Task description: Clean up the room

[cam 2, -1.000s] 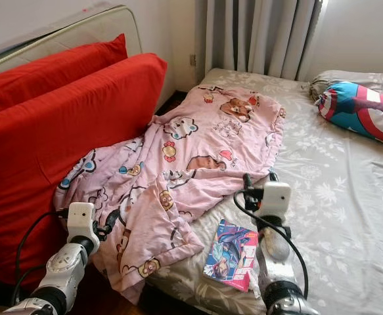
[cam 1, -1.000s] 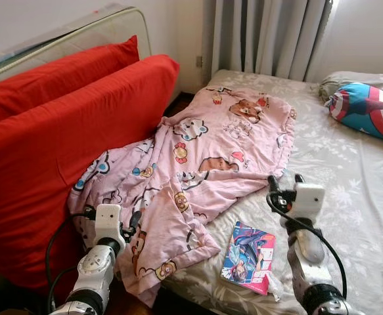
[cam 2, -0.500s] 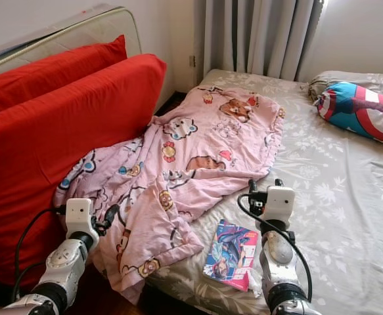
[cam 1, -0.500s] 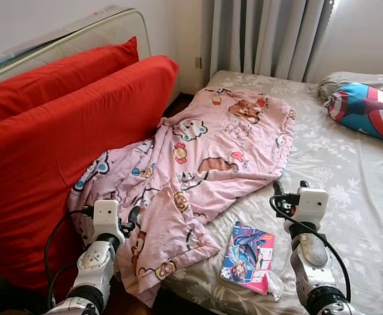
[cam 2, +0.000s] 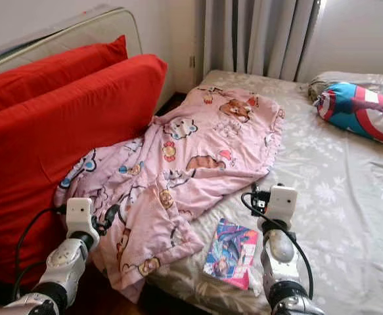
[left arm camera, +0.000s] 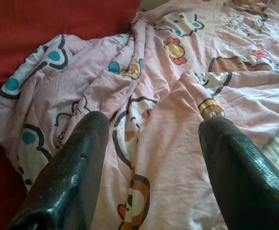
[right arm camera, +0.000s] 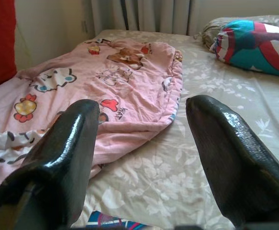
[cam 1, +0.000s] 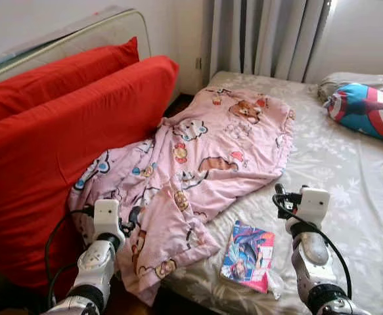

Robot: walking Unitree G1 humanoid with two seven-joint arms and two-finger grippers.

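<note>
An approach step is judged in hand: the left end effector point(left arm camera: 149, 163) and right end effector point(right arm camera: 141, 143) are held open and empty near the pink cartoon blanket point(cam 1: 204, 157) on the bed point(cam 1: 355, 170), whose edge must next be grasped.

Head stereo downward (wrists close) over blanket point(cam 1: 204, 151)

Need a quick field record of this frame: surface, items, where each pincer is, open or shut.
surface: bed with grey floral sheet
blanket: pink cartoon-print blanket, rumpled, lying across the bed and hanging off its near edge against the red cushions
book: colourful book flat on the sheet near the bed's front edge, beside the blanket
pillow: blue, red and white pillow at the far right
left pincer: open, over the blanket's hanging part, holding nothing
right pincer: open, above the sheet just past the book, holding nothing
</note>
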